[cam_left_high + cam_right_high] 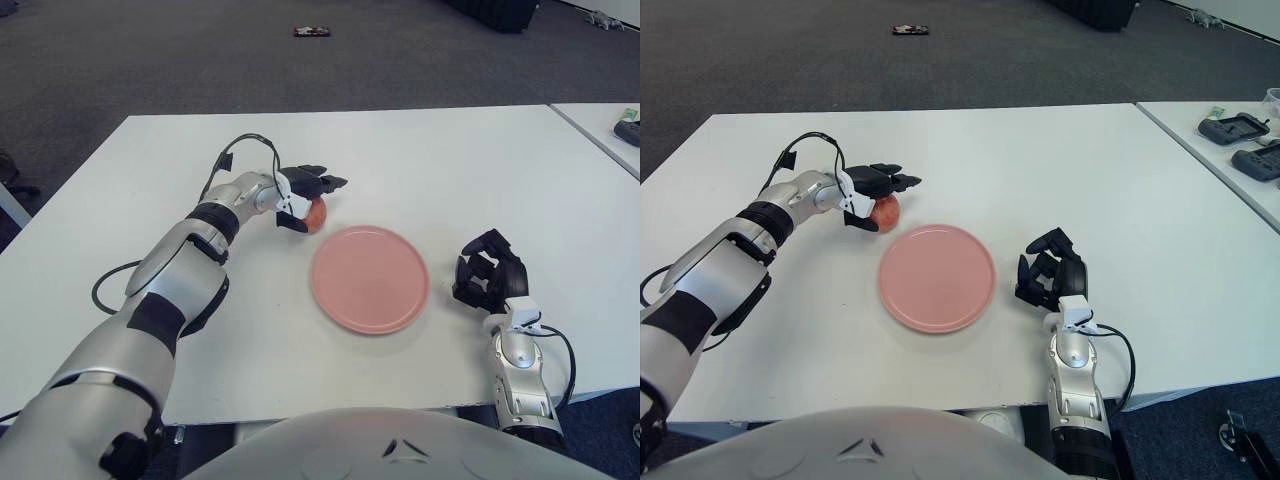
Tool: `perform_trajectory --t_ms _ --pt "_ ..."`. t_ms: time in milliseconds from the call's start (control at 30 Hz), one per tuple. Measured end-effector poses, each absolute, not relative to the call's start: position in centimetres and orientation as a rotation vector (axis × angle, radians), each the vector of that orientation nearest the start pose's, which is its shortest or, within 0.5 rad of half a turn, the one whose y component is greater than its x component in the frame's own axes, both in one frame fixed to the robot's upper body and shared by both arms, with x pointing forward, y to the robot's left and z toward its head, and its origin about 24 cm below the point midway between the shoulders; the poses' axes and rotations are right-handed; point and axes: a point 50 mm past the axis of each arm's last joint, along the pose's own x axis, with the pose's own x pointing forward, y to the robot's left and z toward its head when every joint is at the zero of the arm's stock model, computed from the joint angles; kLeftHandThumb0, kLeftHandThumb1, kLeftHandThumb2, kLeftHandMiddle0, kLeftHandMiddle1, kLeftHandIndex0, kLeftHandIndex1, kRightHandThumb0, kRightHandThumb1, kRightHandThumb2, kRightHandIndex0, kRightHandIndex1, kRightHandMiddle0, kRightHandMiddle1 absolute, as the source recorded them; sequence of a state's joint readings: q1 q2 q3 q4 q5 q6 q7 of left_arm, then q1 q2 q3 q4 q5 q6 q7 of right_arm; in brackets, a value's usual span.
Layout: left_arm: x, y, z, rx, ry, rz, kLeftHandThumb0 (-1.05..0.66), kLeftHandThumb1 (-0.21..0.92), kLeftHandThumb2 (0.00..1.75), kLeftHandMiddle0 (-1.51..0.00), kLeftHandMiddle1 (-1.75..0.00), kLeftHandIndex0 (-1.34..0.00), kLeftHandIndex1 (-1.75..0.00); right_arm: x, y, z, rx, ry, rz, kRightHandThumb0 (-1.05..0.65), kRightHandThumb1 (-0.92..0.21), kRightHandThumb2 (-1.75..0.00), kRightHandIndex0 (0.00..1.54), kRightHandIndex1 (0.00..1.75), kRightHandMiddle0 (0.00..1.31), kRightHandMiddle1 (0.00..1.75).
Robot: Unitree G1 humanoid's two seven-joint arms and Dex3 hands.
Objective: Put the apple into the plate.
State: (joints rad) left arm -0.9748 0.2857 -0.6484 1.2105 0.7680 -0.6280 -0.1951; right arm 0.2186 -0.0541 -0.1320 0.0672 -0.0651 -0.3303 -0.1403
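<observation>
A red apple (315, 214) sits on the white table (420, 160), just beyond the upper left rim of the pink plate (369, 278). My left hand (318, 203) is at the apple. Its fingers (325, 183) stretch out over the top of the fruit and its thumb is low on the near left side, so the hand is not closed around it. Part of the apple is hidden under the palm. The plate has nothing on it. My right hand (488, 270) shows to the right of the plate, fingers loosely bent, holding nothing.
A second table (1220, 150) at the right carries dark devices (1238, 127). A small dark object (312, 32) lies on the carpet far behind. A black cable (110, 285) loops beside my left forearm.
</observation>
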Motion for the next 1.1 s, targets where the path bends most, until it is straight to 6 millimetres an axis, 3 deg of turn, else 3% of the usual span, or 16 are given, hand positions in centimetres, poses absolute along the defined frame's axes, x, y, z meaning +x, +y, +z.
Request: perform_trajectory --t_ms 633,933,1100 --pt "36.61 8.78 5.47 1.527 -0.039 -1.046 -0.78 0.25 1.07 0.0 -0.22 0.0 0.0 19.34 -20.79 1.71 -0.145 -0.073 -0.311 -0.46 -0.38 -1.25 0.95 1.75 0.56 1.75" --pt "36.84 8.81 5.31 1.536 0.009 -1.021 -0.84 0.31 1.02 0.0 -0.25 0.0 0.0 19.03 -20.9 1.64 -0.147 -0.067 -0.315 -0.46 -0.37 -1.26 0.96 1.75 0.57 1.75" --pt "36.87 8.93 5.25 1.535 0.026 -1.019 -0.82 0.36 0.99 0.0 -0.28 0.0 -0.23 19.0 -20.91 1.77 -0.148 -0.073 -0.316 -0.46 -0.38 -1.25 0.96 1.75 0.56 1.75"
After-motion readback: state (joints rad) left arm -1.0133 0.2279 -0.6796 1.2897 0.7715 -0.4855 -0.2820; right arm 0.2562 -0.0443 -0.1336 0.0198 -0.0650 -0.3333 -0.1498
